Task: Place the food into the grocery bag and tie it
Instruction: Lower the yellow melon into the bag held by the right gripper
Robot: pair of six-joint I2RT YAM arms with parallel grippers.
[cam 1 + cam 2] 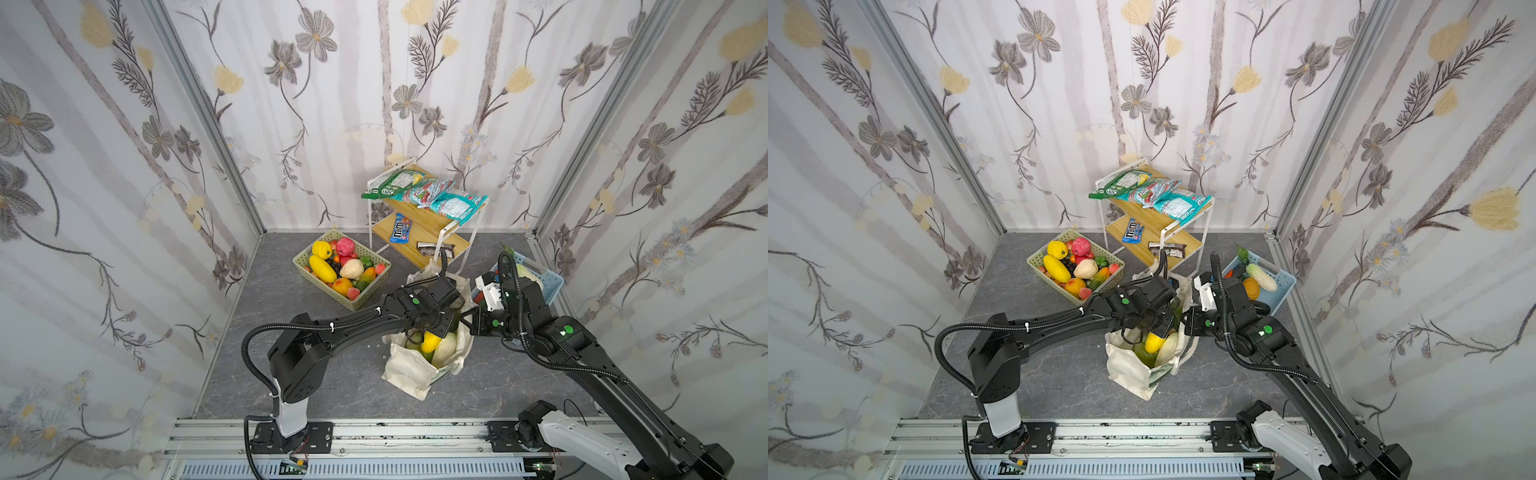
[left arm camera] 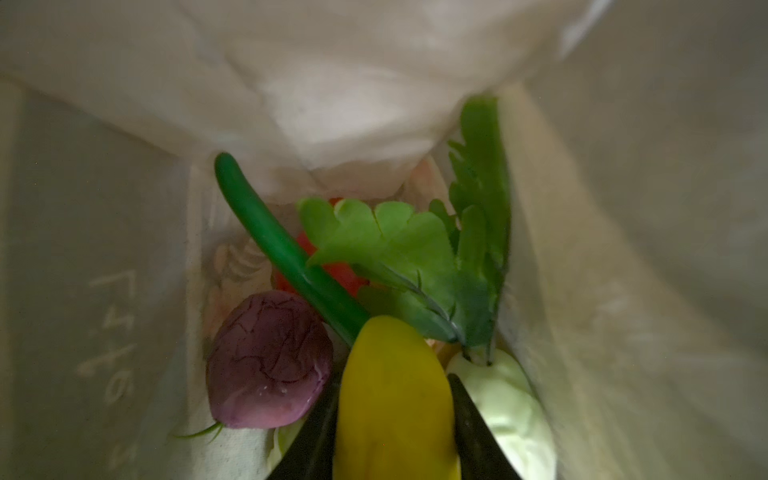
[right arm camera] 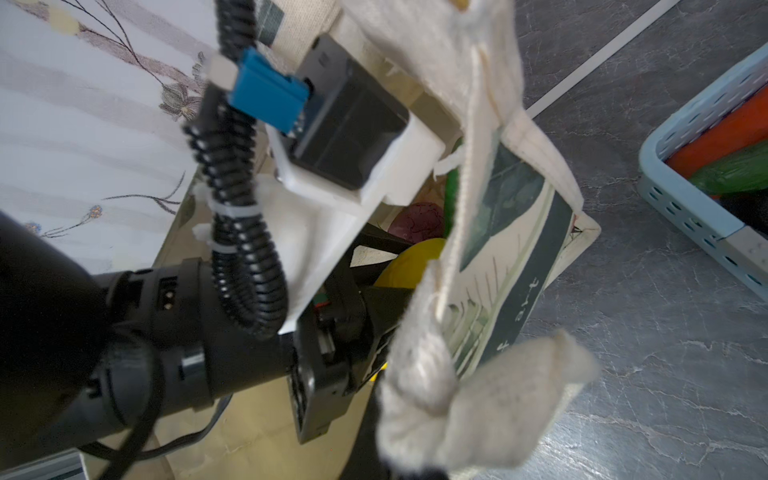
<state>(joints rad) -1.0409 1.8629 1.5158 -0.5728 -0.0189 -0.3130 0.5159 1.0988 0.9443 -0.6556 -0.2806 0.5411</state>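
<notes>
Left jaws grasp one yellow fruit [image 2: 395, 399]; right jaws pinch one grocery bag [image 1: 409, 368].

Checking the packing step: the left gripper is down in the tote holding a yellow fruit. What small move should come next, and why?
Probably open the left gripper and let the yellow fruit drop: its jaws grip the fruit well inside the grocery bag, just above the purple vegetable and leafy greens, so nothing is left to carry.

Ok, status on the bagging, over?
Left gripper shut on yellow fruit, down inside grocery bag. Right gripper shut on bag rim, holding it open. Purple vegetable and green leaves lie below; drop spot tight.
</notes>
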